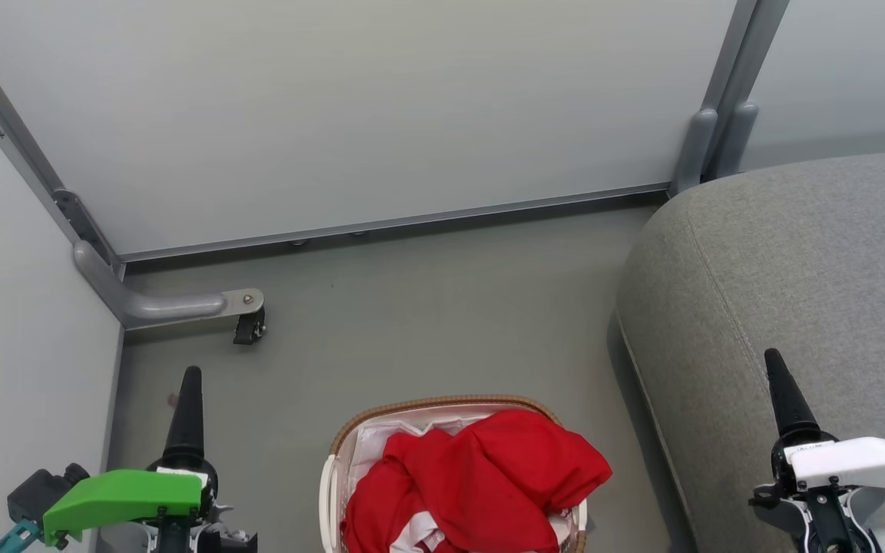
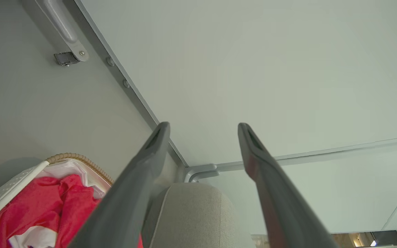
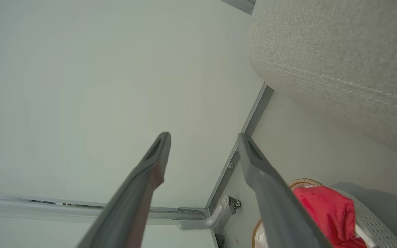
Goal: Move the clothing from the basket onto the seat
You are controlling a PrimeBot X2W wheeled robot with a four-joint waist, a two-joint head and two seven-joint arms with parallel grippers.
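The red clothing [image 1: 481,484] with white trim lies heaped in the white basket [image 1: 329,491] with a brown woven rim, at the bottom middle of the head view. The grey seat [image 1: 796,261] fills the right side. My left gripper [image 1: 187,384] stands to the basket's left, above the floor, and my right gripper [image 1: 777,369] hangs over the seat's front part. In the left wrist view the left gripper [image 2: 203,129] is open and holds nothing, with the clothing [image 2: 47,206] and the seat [image 2: 195,213] below. In the right wrist view the right gripper [image 3: 203,137] is open and holds nothing, beside the clothing [image 3: 326,210] and the seat [image 3: 339,51].
Pale partition panels [image 1: 350,100] with grey frames wall in the back and left. A grey bracket foot with a small castor [image 1: 246,326] juts onto the grey floor [image 1: 427,315] at the left. The basket stands close to the seat's rounded edge.
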